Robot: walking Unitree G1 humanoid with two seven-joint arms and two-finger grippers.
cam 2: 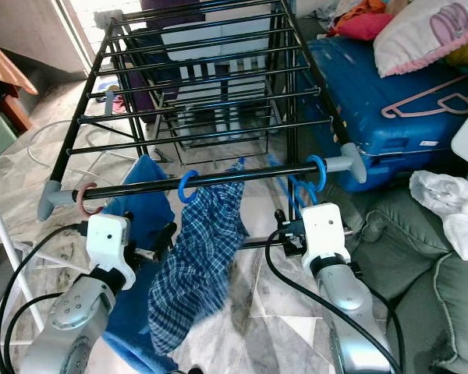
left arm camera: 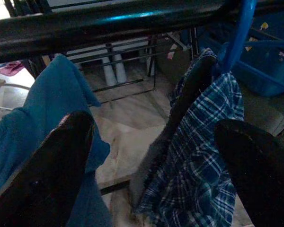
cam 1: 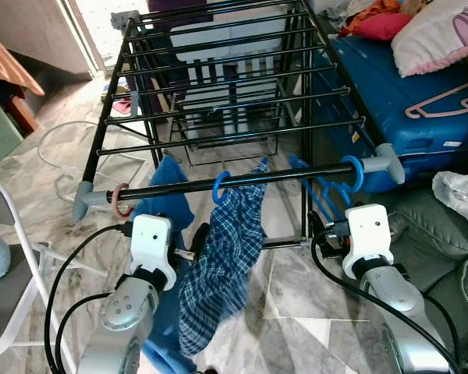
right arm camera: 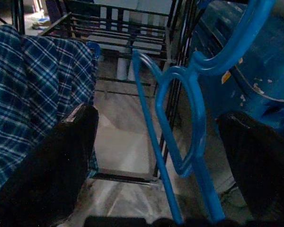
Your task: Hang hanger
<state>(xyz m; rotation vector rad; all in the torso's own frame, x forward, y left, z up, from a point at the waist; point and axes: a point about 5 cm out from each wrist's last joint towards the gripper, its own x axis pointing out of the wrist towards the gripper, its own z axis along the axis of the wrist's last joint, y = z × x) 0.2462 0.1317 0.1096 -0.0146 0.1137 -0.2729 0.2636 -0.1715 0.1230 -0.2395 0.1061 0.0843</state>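
Note:
A black drying rack [cam 1: 218,93] stands before me, its front rail [cam 1: 281,176] running across. A blue hanger hook [cam 1: 221,187] sits on that rail, carrying a blue plaid shirt [cam 1: 222,257]. An empty blue hanger [cam 1: 351,175] hangs at the rail's right end. A pink hook [cam 1: 121,201] at the left end holds a blue cloth [cam 1: 170,195]. Below the rail, my left gripper [left arm camera: 154,125] is open between the blue cloth and the plaid shirt [left arm camera: 199,156]. My right gripper [right arm camera: 156,116] is open, with the empty blue hanger [right arm camera: 180,118] between its fingers, not clamped.
A big blue case [cam 1: 390,93] with a pink hanger [cam 1: 444,100] on top lies right of the rack. Beside it is a grey sofa [cam 1: 437,249] with a white cloth [cam 1: 460,195]. A white folding chair [cam 1: 15,257] stands at the left. The floor is marble tile [cam 1: 296,312].

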